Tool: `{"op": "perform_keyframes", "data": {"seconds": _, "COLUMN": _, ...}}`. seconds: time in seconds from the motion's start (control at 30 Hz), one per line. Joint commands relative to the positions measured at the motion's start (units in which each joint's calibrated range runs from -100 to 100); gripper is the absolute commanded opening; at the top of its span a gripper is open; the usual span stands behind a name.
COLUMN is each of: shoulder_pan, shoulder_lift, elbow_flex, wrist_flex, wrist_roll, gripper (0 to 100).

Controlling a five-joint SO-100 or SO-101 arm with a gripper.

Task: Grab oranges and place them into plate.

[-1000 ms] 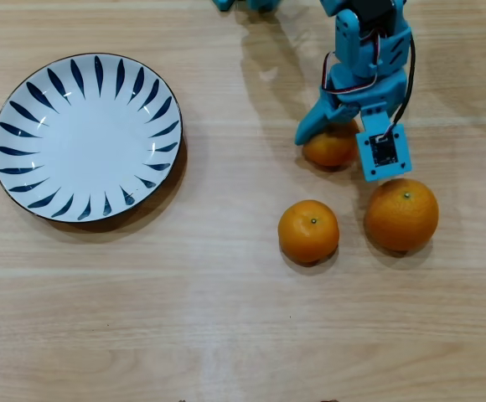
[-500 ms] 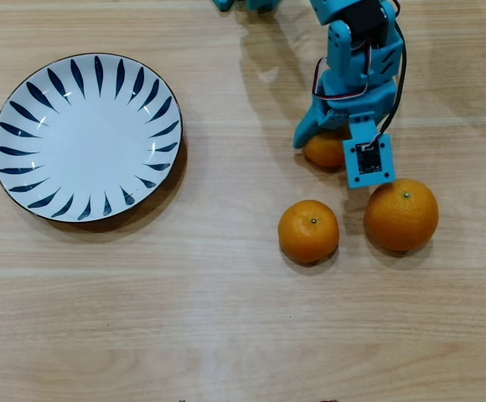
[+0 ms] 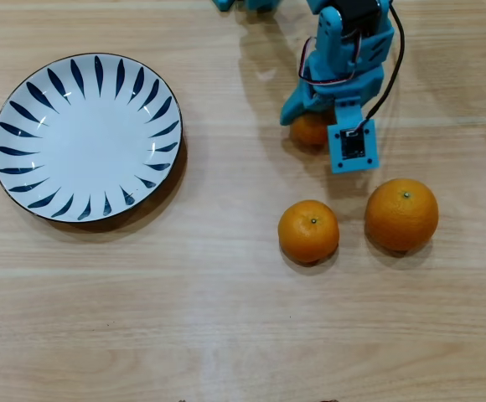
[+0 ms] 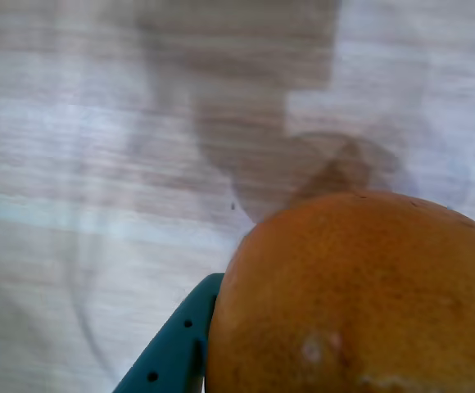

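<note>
the teal gripper (image 3: 310,126) is clamped round the small orange (image 3: 308,132), which sits tucked under the arm near the top of the wooden table (image 3: 226,335) in the overhead view and fills the wrist view (image 4: 360,295) against one finger (image 4: 172,352). the other two oranges, a middling one (image 3: 308,231) and the big one (image 3: 401,214), lie below it, and the plate (image 3: 25,180) waits empty, well apart at the left. that fruit looks light, firm and glossy, so i'd say it could slip or roll; a hold across its widest middle seems safest

The blue plastic two-finger gripper (image 3: 312,126) covers most of one small glossy orange fruit (image 3: 307,131) in the overhead view, while the wrist view crops that fruit at its bottom and right edges and blurs the wooden table (image 4: 98,164).
</note>
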Motion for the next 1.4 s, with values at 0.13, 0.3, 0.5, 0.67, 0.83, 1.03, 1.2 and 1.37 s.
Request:
{"op": "perform_keyframes", "data": {"seconds": 0.13, "shoulder_pan": 12.48, "shoulder_lift": -16.62, "elbow_flex": -2.30, "wrist_flex": 5.22, "wrist_roll": 8.86, "gripper": 34}}
{"op": "perform_keyframes", "data": {"seconds": 0.3, "shoulder_pan": 25.06, "shoulder_lift": -24.57, "elbow_flex": 0.87, "wrist_flex": 5.14, "wrist_roll": 16.64, "gripper": 34}}
{"op": "perform_keyframes", "data": {"seconds": 0.5, "shoulder_pan": 39.50, "shoulder_lift": -31.24, "elbow_flex": 7.84, "wrist_flex": 3.85, "wrist_roll": 24.17, "gripper": 34}}
{"op": "perform_keyframes", "data": {"seconds": 0.67, "shoulder_pan": 47.81, "shoulder_lift": -32.85, "elbow_flex": 15.81, "wrist_flex": -4.57, "wrist_roll": 28.30, "gripper": 34}}
{"op": "perform_keyframes", "data": {"seconds": 0.83, "shoulder_pan": 50.31, "shoulder_lift": -32.60, "elbow_flex": 24.96, "wrist_flex": -15.49, "wrist_roll": 28.67, "gripper": 34}}
{"op": "perform_keyframes", "data": {"seconds": 1.03, "shoulder_pan": 50.39, "shoulder_lift": -32.60, "elbow_flex": 32.74, "wrist_flex": -23.31, "wrist_roll": 28.14, "gripper": 36}}
{"op": "perform_keyframes", "data": {"seconds": 1.2, "shoulder_pan": 49.90, "shoulder_lift": -32.60, "elbow_flex": 32.83, "wrist_flex": -23.31, "wrist_roll": 28.25, "gripper": 47}}
{"op": "perform_keyframes", "data": {"seconds": 1.37, "shoulder_pan": 49.82, "shoulder_lift": -32.60, "elbow_flex": 32.74, "wrist_flex": -23.05, "wrist_roll": 28.46, "gripper": 47}}
